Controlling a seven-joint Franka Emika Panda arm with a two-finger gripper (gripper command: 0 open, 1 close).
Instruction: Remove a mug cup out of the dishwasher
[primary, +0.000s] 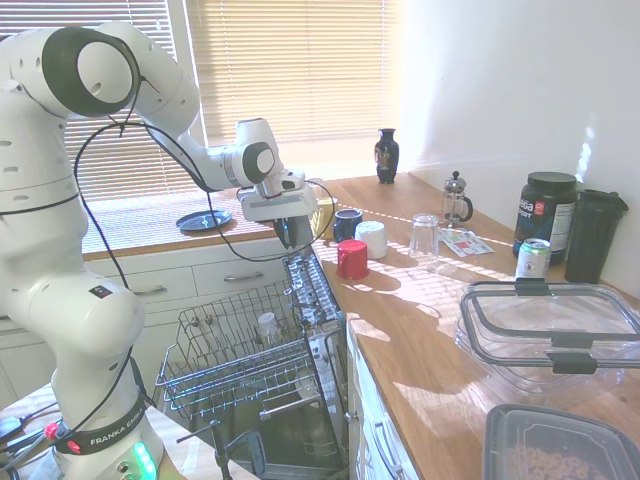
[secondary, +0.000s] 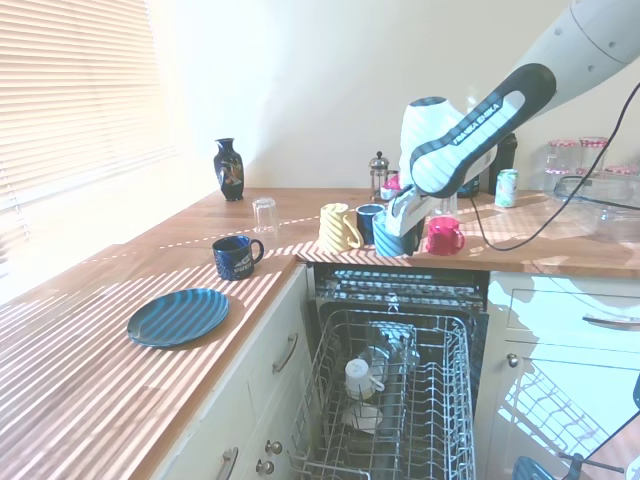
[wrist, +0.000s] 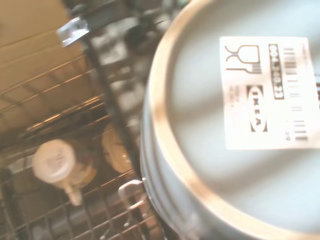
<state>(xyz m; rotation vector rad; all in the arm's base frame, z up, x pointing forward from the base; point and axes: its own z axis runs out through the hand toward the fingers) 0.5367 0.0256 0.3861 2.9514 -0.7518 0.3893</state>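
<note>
The gripper (secondary: 400, 228) hangs above the back of the open dishwasher (secondary: 400, 290), level with the worktop (secondary: 120, 360) edge, and its fingers are clamped on the mug (secondary: 395, 240), which is held clear of the rack (secondary: 440, 400). In the second exterior view the mug shows as a dark blue-grey body directly under the wrist, at about 9 o'clock from a red mug (secondary: 441, 235) and at 3 o'clock from a yellow mug (secondary: 338, 226) on the worktop. In the first exterior view the gripper (primary: 293, 234) shows only a dark shape between its fingers, at 9 o'clock from the red mug (primary: 352, 258). The wrist view is filled by the mug's (wrist: 235, 125) pale round base with a white printed label, so the base faces the camera; beyond it lies the rack (wrist: 60, 100), with a small white cup (wrist: 55, 162) lying in it. In the second exterior view that white cup (secondary: 360, 378) sits in the pulled-out rack, at 6 o'clock from the held mug and well below it.
</note>
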